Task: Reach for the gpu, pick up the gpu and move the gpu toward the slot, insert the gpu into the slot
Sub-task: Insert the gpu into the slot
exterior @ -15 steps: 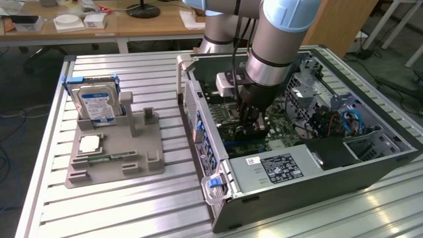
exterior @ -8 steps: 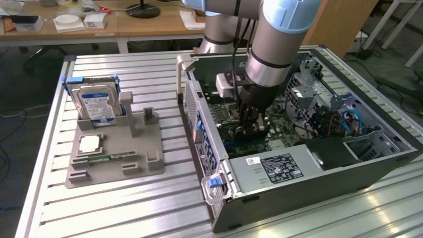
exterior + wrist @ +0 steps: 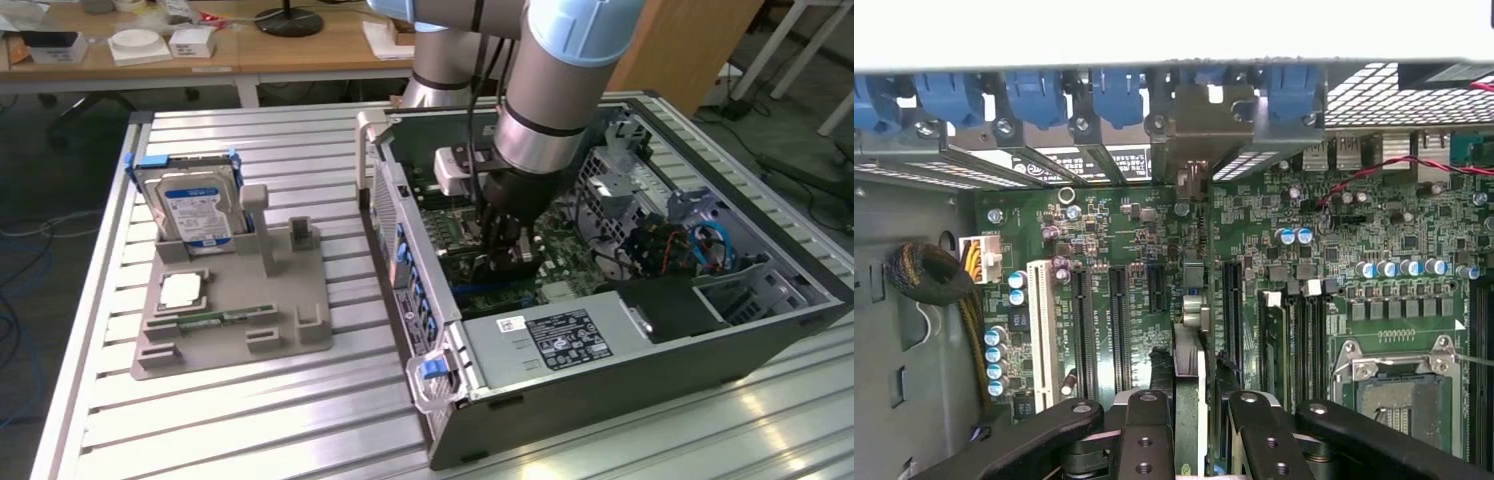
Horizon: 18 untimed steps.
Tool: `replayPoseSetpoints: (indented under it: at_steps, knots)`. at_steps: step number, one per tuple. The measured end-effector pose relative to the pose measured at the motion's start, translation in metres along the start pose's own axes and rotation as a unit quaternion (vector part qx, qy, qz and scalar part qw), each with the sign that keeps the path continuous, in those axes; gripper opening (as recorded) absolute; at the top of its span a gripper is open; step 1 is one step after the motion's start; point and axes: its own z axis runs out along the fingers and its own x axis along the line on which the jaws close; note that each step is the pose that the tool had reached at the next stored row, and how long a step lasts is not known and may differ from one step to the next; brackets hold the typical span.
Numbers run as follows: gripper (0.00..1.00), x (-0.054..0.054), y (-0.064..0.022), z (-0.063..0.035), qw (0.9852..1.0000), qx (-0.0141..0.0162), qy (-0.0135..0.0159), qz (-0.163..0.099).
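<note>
My gripper (image 3: 505,262) is deep inside the open computer case (image 3: 400,250), low over the green motherboard (image 3: 1104,240). It is shut on the gpu (image 3: 1190,330), which appears edge-on as a thin upright card between the two black fingers (image 3: 1154,400). The card's pale metal bracket (image 3: 1199,125) sits against the case's rear bay wall. In the exterior view a strip of the blue slot (image 3: 483,293) shows just below the gripper. In the wrist view the card covers the slot. I cannot tell whether the card's lower edge is down in it.
The silver power supply (image 3: 561,340) lies close beside the gripper, and drive cages and cables (image 3: 694,245) fill the far side. The processor socket (image 3: 1399,385) and black slots (image 3: 1119,320) flank the card. At the exterior view's left, a grey fixture (image 3: 234,310) holds a hard drive (image 3: 194,205).
</note>
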Motion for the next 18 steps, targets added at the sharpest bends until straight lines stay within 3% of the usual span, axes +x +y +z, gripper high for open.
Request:
replayPoseSetpoints:
  at_steps: [18]
  knots:
    - [0.27, 0.0002, 0.0013, 0.005, 1.0, -0.0002, 0.0001, -0.004]
